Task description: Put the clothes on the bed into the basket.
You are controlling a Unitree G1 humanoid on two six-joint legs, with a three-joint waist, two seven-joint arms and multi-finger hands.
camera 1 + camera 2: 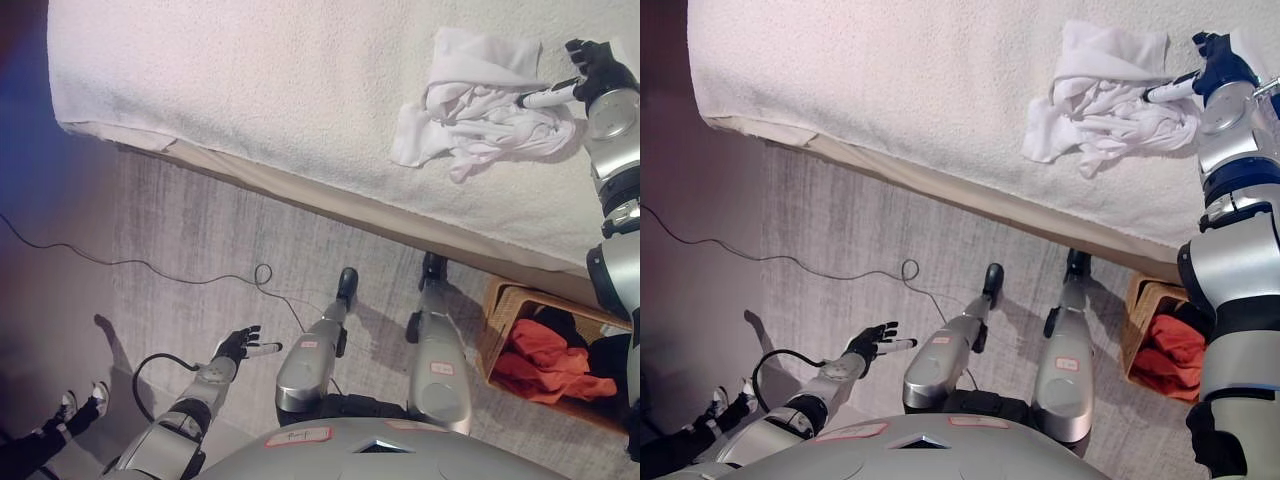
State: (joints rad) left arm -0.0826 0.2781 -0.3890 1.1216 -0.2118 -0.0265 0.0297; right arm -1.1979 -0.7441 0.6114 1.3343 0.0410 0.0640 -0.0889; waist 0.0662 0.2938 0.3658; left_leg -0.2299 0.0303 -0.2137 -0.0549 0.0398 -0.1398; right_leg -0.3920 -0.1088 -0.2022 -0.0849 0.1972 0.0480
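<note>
A crumpled white garment (478, 112) lies on the white bed (250, 80) near its front right part. My right hand (592, 70) is on the bed at the garment's right edge, fingers spread and open, one white-tipped finger (548, 97) resting on the cloth. A wicker basket (498, 305) stands on the floor at the lower right beside the bed, holding an orange garment (540, 365) and dark clothes (610, 355). My left hand (240, 345) hangs open and empty above the floor at the lower left.
The bed's front edge (330, 205) runs diagonally across the view, with grey carpet (200, 230) below it. A thin black cord (150, 268) lies on the carpet. A person's shoes (80, 405) show at the lower left edge.
</note>
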